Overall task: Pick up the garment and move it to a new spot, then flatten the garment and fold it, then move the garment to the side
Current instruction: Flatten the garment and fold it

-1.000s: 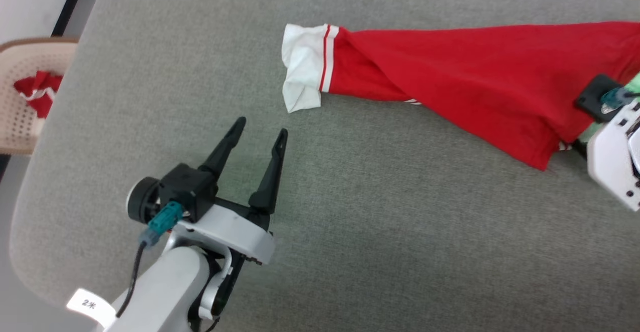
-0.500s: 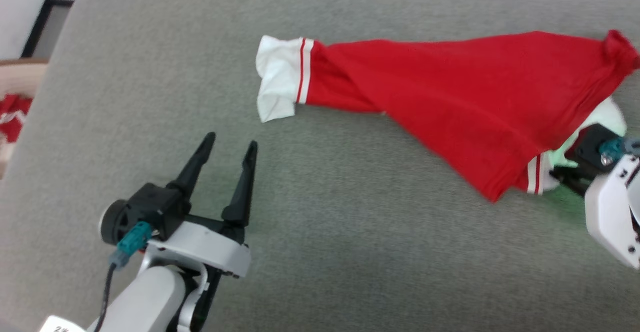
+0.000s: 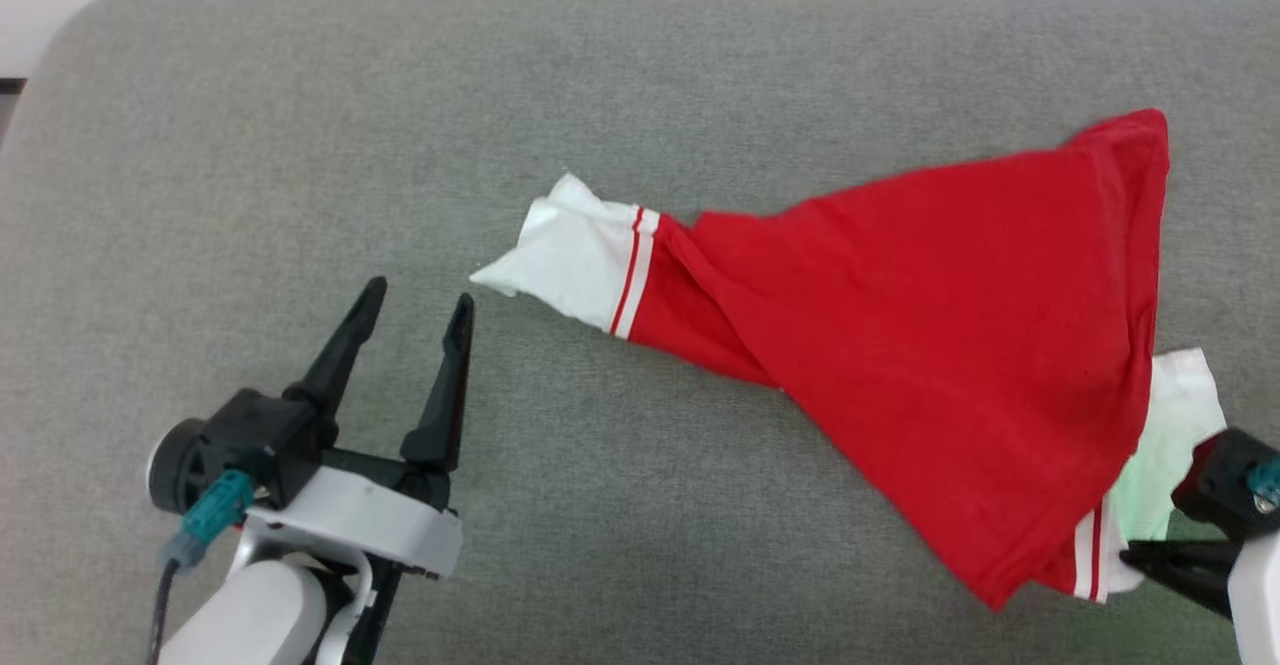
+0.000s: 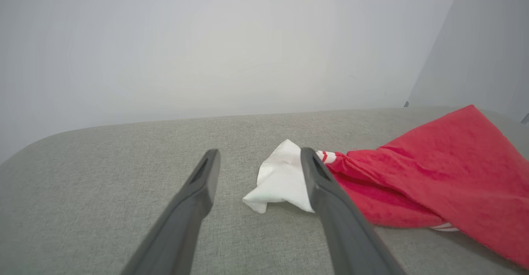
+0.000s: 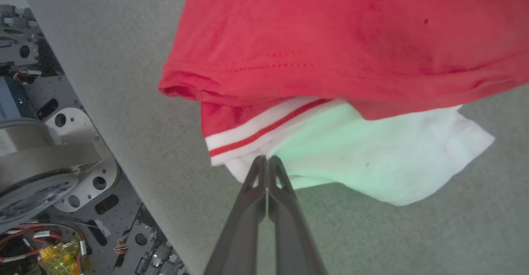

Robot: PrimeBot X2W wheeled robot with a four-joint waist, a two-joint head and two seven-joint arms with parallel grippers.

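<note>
Right gripper (image 5: 266, 161) has its two dark fingers pressed together, the tips closed on the edge of the garment's near sleeve. The left gripper (image 3: 420, 293) hovers with its fingers spread wide, clear of the cloth. Beneath both lies the counter (image 3: 700, 75), covered in grey fabric, its rounded corner beyond the left gripper's outer side. The garment (image 3: 950, 345) fans out as a broad red sheet just ahead of the right gripper's tips and narrows into a twist as it runs toward the left gripper. The near sleeve (image 5: 372, 155), white with a greenish cast, lies ahead and to the right of the right gripper's tips, half under the red body. The far sleeve (image 3: 575, 265), crumpled and white, lies ahead and to the right of the left gripper's tips, near but apart from them. The striped trim (image 5: 264, 130), white with a red line, runs just beyond the right gripper's closed tips.
</note>
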